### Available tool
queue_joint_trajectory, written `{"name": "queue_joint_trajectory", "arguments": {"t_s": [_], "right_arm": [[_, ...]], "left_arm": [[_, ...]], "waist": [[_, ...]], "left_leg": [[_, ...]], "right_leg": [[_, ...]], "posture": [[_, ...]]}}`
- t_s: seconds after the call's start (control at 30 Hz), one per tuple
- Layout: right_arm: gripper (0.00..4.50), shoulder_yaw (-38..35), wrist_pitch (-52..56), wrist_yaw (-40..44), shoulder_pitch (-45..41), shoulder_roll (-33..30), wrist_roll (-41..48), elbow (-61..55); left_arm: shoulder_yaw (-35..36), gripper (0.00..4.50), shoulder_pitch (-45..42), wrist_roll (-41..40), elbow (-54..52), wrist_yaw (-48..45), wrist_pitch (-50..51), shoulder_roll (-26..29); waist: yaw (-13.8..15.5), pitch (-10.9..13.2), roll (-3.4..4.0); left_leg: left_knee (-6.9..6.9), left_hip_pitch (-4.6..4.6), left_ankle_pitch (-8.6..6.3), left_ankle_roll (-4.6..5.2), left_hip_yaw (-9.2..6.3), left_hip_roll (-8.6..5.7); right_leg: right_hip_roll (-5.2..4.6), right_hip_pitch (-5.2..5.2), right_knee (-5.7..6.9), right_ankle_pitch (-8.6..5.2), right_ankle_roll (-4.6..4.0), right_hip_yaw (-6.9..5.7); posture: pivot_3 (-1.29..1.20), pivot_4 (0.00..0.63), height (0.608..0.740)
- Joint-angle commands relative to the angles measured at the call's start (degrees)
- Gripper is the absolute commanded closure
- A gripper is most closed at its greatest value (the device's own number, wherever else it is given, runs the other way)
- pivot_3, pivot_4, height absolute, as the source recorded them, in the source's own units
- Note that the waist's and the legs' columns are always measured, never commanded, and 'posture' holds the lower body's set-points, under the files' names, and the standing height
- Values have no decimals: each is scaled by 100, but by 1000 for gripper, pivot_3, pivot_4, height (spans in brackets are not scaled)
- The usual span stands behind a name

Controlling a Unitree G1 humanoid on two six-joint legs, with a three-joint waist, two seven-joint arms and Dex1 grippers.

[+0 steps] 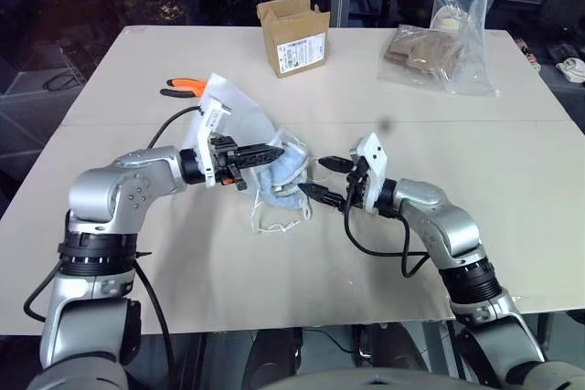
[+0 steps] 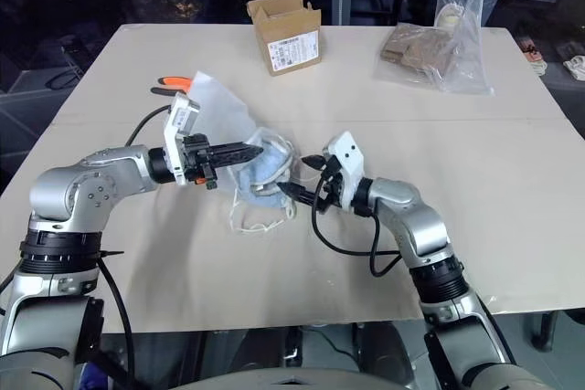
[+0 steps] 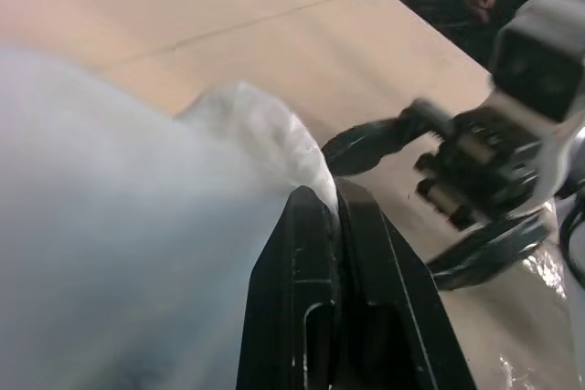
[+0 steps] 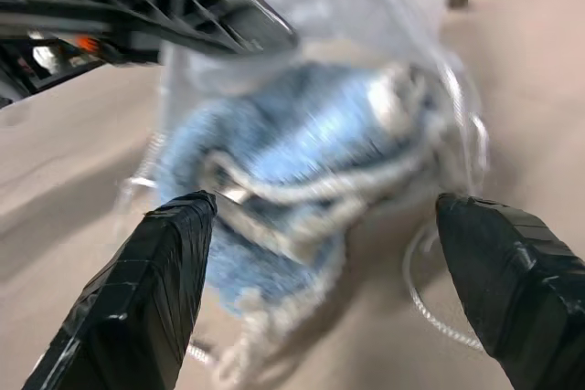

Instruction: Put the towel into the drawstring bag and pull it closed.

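The small light-blue terry towel [image 1: 277, 173] sits partly inside the white semi-sheer fabric drawstring bag [image 1: 239, 121], near the middle of the pale surface [image 1: 512, 189]; a good lump of it bulges at the bag's mouth, so I'd say the stuffing is mostly done but not finished. The thin white cords [image 1: 271, 222] lie in loose loops toward the near edge, slack, so the closing pull is not yet made.

The left gripper [image 1: 272, 151] has its black fingers pressed together, clamped on the upper lip of the bag and holding that edge up. The right gripper [image 1: 327, 178] stands with its fingers wide apart, holding nothing, just beside the mouth and facing the towel.

The towel looks soft, looped and thick, with a pale whitish hem folded over itself. The bag is thin, limp and crumpled, letting the blue show through.

Toward the far edge stand an open brown cardboard box [image 1: 294, 36] and a clear crinkly plastic bag [image 1: 446, 41]; orange-handled pliers [image 1: 183, 89] lie behind the bag
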Motion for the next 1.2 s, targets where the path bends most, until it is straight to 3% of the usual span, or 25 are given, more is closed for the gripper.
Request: {"name": "queue_joint_trajectory", "arguments": {"t_s": [0.03,0.1,0.23,0.43,0.53,0.63,0.67,0.7,0.8,0.83,1.03,1.07,1.1,1.2], "right_arm": [[401,-16,-43,-452,-91,-341,-476,-130],[401,130,-250,-612,-151,-511,-829,110],[401,101,-529,-1010,-516,-197,-1055,1077],[401,-40,-1027,-1072,-1122,390,-1063,2402],[401,195,-1306,-1143,-1392,494,-1414,3096],[1709,429,-1508,-1140,-1386,389,-1772,3340],[1884,408,-1534,-1120,-1332,377,-1772,3262],[2585,343,-1492,-1107,-1274,379,-1712,3129],[4082,215,-1303,-1166,-1064,248,-1673,2531],[4375,164,-1218,-1210,-984,202,-1664,2309],[4375,-210,-431,-1575,-493,34,-1493,769],[4500,-233,-254,-1548,-415,41,-1394,472],[4500,-246,-119,-1529,-361,47,-1331,261],[4500,-179,275,-1398,-227,80,-1062,-365]], "left_arm": [[-76,4500,-437,265,225,-745,-556,312],[-182,4500,-666,405,434,-1135,-773,442],[-459,4500,-992,868,929,-1569,-1242,514],[-571,4500,-1096,1189,1208,-1758,-1575,393],[-529,4500,-1100,1247,1181,-1731,-1648,314],[-465,4500,-1134,1265,1198,-1706,-1673,278],[-463,4500,-1157,1299,1255,-1714,-1727,275],[-473,4500,-1175,1351,1321,-1722,-1811,272],[-534,4500,-1272,1597,1614,-1702,-2220,181],[-535,4500,-1336,1688,1752,-1626,-2381,107],[-476,4500,-1511,2093,2404,-1310,-2974,-162],[-451,3901,-1417,2099,2388,-1375,-2981,-94],[-432,3743,-1351,2100,2373,-1427,-2987,-47],[194,2305,-949,1601,2026,-1302,-2204,268]], "waist": [[10,0,-1],[31,2,-2],[33,1,-3],[-11,2,-3],[-17,2,-3],[-22,0,-6],[-22,0,-7],[-22,0,-7],[16,0,-7],[49,0,-7],[115,0,-7],[99,0,-7],[88,0,-7],[23,0,-7]], "left_leg": [[0,-3,0,0,0,-1],[3,-6,0,0,6,-5],[5,-11,0,2,14,-8],[5,-16,0,2,19,-2],[19,-62,2,1,16,-2],[36,-81,2,1,16,0],[38,-82,1,1,16,0],[38,-82,1,1,16,0],[40,-82,1,1,14,0],[40,-82,1,2,14,0],[51,-86,1,2,16,-2],[51,-86,2,2,16,-2],[51,-85,1,2,17,0],[45,-82,1,1,14,7]], "right_leg": [[1,-1,0,0,0,0],[1,-3,-1,-1,-1,-1],[-1,-4,-9,-3,-3,3],[11,-10,-2,0,3,3],[12,-49,3,2,5,2],[12,-62,10,2,6,1],[11,-62,9,2,6,1],[11,-62,9,2,6,1],[11,-61,16,2,6,-6],[11,-61,18,2,6,-6],[10,-59,19,2,6,-8],[10,-60,20,2,6,-7],[12,-61,20,3,6,-6],[17,-64,24,2,6,-5]], "posture": [[0,150,740],[0,150,740],[0,150,740],[0,150,740],[0,150,740],[0,150,740],[0,150,740],[0,150,740],[0,150,740],[0,150,740],[0,150,740],[0,150,740],[0,150,740],[0,150,740]]}}
